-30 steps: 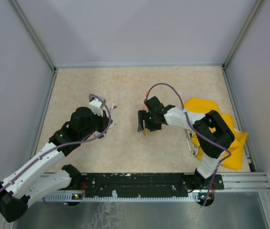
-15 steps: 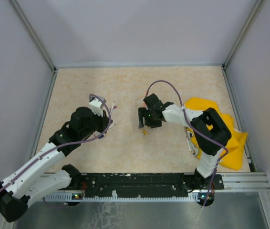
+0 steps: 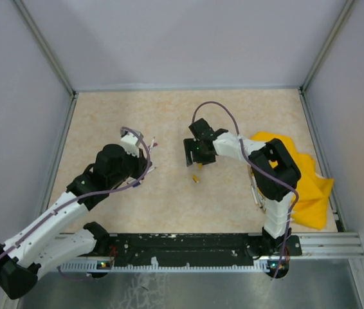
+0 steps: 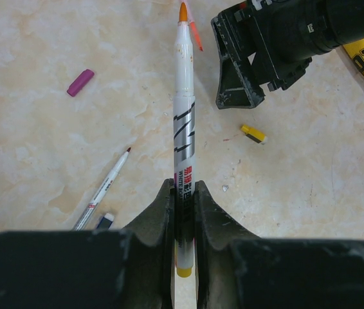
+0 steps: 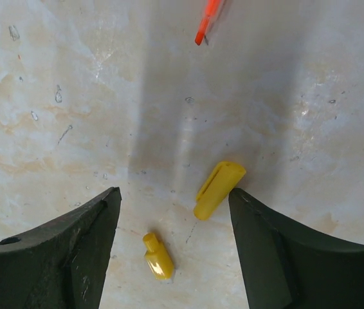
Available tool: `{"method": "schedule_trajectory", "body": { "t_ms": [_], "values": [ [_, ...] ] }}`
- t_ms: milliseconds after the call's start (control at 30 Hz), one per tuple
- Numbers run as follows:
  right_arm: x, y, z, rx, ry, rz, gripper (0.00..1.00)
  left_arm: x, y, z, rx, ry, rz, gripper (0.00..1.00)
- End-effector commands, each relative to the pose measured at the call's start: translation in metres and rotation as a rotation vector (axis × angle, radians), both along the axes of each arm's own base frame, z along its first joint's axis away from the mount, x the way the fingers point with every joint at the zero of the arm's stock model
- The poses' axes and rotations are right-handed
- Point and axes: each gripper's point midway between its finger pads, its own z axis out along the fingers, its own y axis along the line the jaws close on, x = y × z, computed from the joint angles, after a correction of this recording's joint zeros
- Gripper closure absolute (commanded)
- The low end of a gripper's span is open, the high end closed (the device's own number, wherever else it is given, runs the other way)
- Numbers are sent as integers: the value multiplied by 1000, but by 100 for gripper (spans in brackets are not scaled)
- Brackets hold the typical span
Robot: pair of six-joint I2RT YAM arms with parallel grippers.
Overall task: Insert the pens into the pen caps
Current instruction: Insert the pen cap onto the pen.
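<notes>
Right fingers [image 5: 72, 251] moved inward, left fingers [image 4: 157, 225] clamping pen [image 4: 183, 129]

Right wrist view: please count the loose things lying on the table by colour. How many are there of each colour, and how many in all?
Yellow: 2 (a cap and a small stub)
Orange-red: 1 (a pen tip at the top edge)
Total: 3

The right arm's fingers [image 3: 188, 154] sit near a tiny yellow cap [image 3: 197, 179] on the table [image 3: 137, 116] (yellow cloth [image 3: 310, 187] far right).
</notes>
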Motion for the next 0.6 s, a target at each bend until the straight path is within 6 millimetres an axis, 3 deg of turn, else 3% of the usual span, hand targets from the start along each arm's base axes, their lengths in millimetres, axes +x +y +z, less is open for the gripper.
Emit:
{"method": "schedule_trajectory", "body": {
  "t_ms": [0,233,567],
  "values": [
    [8,-14,-12,-94,1,15,33,4,-3,9,-23,-27,-3,100],
    [13,-24,-17,-161,-11,13,55,4,-7,4,-11,-9,-22,100],
    [11,-49,-21,-280,-32,6,75,4,-7,-1,-4,1,-22,100]
  ]
}}
